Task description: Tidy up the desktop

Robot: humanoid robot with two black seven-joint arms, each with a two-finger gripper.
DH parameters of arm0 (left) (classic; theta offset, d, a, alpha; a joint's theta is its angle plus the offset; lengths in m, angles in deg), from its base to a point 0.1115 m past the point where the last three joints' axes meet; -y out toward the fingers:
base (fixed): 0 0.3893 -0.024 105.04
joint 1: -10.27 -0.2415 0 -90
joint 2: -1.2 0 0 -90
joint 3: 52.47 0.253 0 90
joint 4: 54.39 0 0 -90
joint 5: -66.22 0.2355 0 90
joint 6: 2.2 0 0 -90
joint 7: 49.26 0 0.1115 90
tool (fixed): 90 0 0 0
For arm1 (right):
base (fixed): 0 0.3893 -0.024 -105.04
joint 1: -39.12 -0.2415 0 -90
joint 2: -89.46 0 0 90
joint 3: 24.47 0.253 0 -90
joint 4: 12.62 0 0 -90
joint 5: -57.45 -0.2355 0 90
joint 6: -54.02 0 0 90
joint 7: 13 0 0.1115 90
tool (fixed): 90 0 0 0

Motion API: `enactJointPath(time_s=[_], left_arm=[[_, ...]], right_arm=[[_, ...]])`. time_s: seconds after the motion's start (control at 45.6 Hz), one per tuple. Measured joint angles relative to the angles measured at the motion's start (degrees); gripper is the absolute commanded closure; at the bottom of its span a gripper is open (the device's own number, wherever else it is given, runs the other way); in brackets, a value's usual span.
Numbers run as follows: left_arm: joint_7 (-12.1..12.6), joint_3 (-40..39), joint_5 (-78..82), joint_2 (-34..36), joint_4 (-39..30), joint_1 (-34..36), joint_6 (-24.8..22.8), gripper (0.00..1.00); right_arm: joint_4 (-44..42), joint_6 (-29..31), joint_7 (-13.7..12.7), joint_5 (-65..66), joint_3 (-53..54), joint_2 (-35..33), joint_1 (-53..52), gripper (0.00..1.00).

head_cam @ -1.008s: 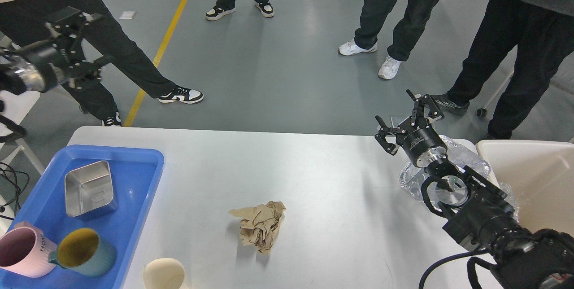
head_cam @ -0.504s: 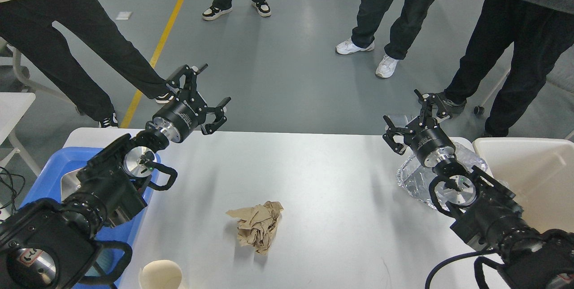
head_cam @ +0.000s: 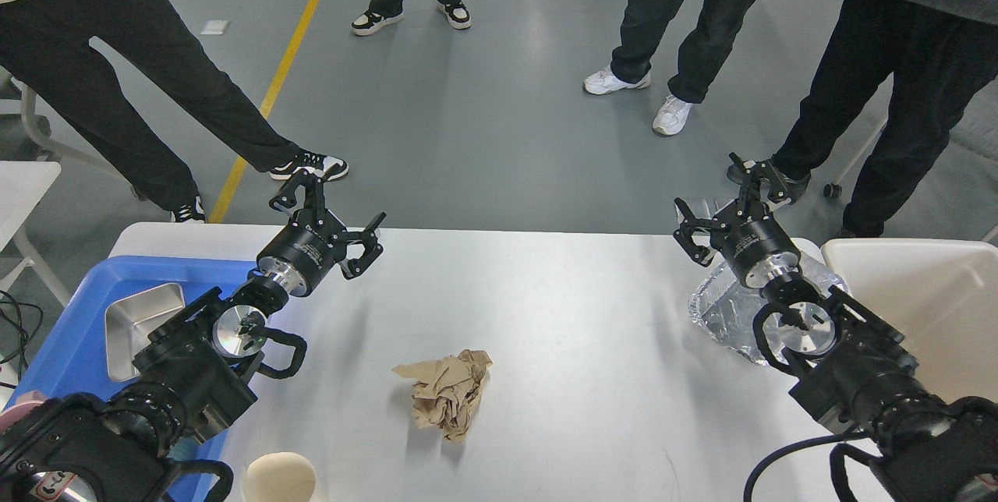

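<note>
The white-grey desktop fills the lower view. A crumpled brown paper ball lies on it at front centre. A beige paper cup stands at the front edge, left of the paper. A crinkled silver foil container lies at the right, partly hidden by my right arm. My left gripper is open and empty above the desktop's far left part. My right gripper is open and empty over the far right edge.
A blue tray at the left holds a square metal bowl; my left arm hides much of it. A cream bin stands at the right. Several people stand on the floor beyond the desktop. A small white side table is far left.
My left arm has swung in from the far left over the tray, then come down and slightly back toward the desktop. My right gripper has shifted a little right and farther away.
</note>
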Motion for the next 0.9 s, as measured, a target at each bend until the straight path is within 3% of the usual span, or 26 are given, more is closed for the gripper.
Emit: enactJointPath(time_s=[0.263, 0.373, 0.526, 0.636, 0.767, 0.899], left_arm=[[-0.2, 0.4, 0.1, -0.4, 0.0, 0.0, 1.7, 0.04], [-0.4, 0.5, 0.1, -0.8, 0.0, -0.1, 1.8, 0.04], [-1.1, 0.5, 0.1, -1.5, 0.0, -0.4, 1.8, 0.04], [-1.3, 0.6, 0.1, -2.3, 0.0, -0.5, 1.8, 0.04], [-2.1, 0.6, 0.2, -3.0, -0.1, -0.5, 1.8, 0.04], [-2.8, 0.6, 0.2, -3.9, -0.1, -0.5, 1.8, 0.04]], right_arm=[[0.3, 0.0, -0.2, 1.4, -1.9, -0.4, -0.1, 0.0], [4.3, 0.0, -0.5, 6.5, -9.5, -5.4, -0.2, 0.0], [23.4, -2.1, -2.3, 16.9, -26.9, -23.2, 0.4, 0.0], [42.9, -4.6, -6.6, 24.9, -38.6, -39.9, 0.4, 0.0], [62.2, -5.0, -11.8, 33.4, -43.3, -58.3, 1.1, 0.0], [73.1, -3.2, -13.5, 37.5, -43.7, -73.4, 4.5, 0.0]])
